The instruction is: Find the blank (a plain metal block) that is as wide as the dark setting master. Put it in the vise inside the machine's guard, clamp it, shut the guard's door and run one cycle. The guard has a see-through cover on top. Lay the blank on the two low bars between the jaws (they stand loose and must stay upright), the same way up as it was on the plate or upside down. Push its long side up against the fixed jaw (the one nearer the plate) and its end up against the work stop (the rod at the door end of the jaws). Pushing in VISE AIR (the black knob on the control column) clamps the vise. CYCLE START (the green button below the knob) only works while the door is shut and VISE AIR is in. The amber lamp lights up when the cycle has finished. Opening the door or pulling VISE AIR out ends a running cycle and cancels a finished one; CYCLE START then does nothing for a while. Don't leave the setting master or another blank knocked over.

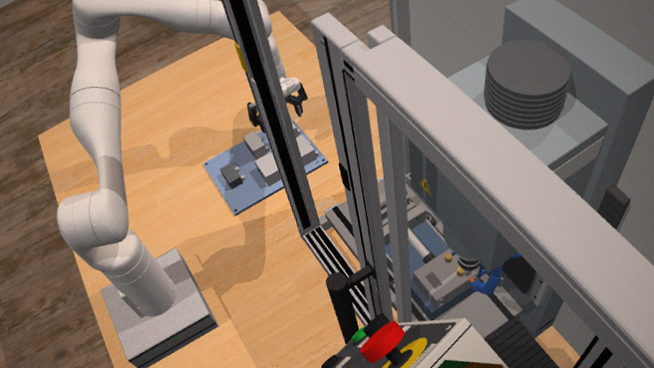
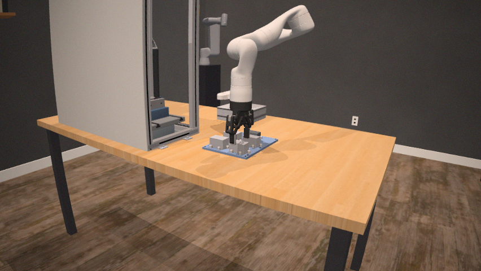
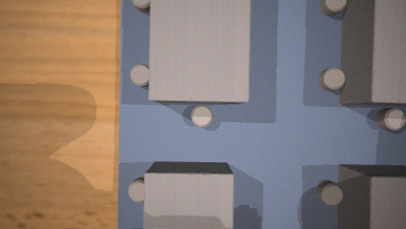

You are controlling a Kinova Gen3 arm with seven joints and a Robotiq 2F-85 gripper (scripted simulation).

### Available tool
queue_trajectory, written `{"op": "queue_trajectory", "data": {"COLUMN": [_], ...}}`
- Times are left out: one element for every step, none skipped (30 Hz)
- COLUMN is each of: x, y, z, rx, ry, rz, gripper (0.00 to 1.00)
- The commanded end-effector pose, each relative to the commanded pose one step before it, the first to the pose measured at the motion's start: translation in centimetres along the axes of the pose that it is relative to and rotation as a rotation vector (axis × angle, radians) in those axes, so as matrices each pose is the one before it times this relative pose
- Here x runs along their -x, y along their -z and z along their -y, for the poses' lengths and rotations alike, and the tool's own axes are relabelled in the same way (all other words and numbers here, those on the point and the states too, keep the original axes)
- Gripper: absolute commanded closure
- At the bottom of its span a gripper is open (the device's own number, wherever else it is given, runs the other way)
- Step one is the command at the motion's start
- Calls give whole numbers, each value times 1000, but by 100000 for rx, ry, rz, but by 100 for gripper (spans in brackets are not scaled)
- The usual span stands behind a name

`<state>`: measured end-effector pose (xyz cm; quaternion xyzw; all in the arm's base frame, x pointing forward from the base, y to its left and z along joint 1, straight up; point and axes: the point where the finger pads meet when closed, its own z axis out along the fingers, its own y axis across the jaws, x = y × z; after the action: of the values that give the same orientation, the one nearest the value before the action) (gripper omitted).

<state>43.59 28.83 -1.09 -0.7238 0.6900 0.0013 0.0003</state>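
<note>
The open gripper hangs over the blue plate, inward from one long edge of the wooden surface; dark walls stand behind.

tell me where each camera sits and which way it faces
Top: high beside the machine guard, looking down over the red emergency-stop button to the wooden table; shows the white arm, base included, and open black claw.
Exterior: outside the table, slightly above it, looking across; white arm and claw show.
Wrist: on the arm above the blue plate, looking down; no robot part, only shadows.
Top and exterior share arm, claw and guard; all three share plate and table.
</note>
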Motion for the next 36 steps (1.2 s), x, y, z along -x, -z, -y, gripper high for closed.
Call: {"op": "queue_trajectory", "data": {"x": [-86, 0, 0, 85, -29, -29, -29, -30, 0, 0, 0, 0, 0, 0, 0, 0, 0, 0, 0, 0, 62, -15, -15, -16, -16, 0, 0, 0, 0, 0, 0, 0, 0, 0, 0, 0], "y": [-109, 0, 0, 140, -58, -58, -58, -58, 0, 0, 0, 0, 0, 0, 0, 0, 0, 0, 0, 0, 149, -37, -37, -37, -37, 0, 0, 0, 0, 0, 0, 0, 0, 0, 0, 0], "z": [282, 0, 0, -174, 57, 57, 57, 57, 0, 0, 0, 0, 0, 0, 0, 0, 0, 0, 0, 0, -207, 52, 52, 52, 52, 0, 0, 0, 0, 0, 0, 0, 0, 0, 0, 0], "rx": [-641, 0, 0, 402, -100, -100, -100, -100, 0, 0, 0, 0, 0, 0, 0, 0, 0, 0, 0, 0, 437, -109, -109, -109, -109, 0, 0, 0, 0, 0, 0, 0, 0, 0, 0, 0], "ry": [49, 0, 0, -45, 11, 11, 11, 11, 0, 0, 0, 0, 0, 0, 0, 0, 0, 0, 0, 0, -117, 29, 29, 29, 29, 0, 0, 0, 0, 0, 0, 0, 0, 0, 0, 0], "rz": [331, 0, 0, -173, 43, 43, 43, 43, 0, 0, 0, 0, 0, 0, 0, 0, 0, 0, 0, 0, -195, 49, 49, 49, 49, 0, 0, 0, 0, 0, 0, 0, 0, 0, 0, 0], "gripper": [0, 0, 0, 0, 0, 0, 0, 0, 0, 0, 0, 0, 0, 0, 0, 0, 0, 0, 0, 0, 0, 0, 0, 0, 0, 0, 0, 0, 0, 0, 0, 0, 0, 0, 0, 0]}}
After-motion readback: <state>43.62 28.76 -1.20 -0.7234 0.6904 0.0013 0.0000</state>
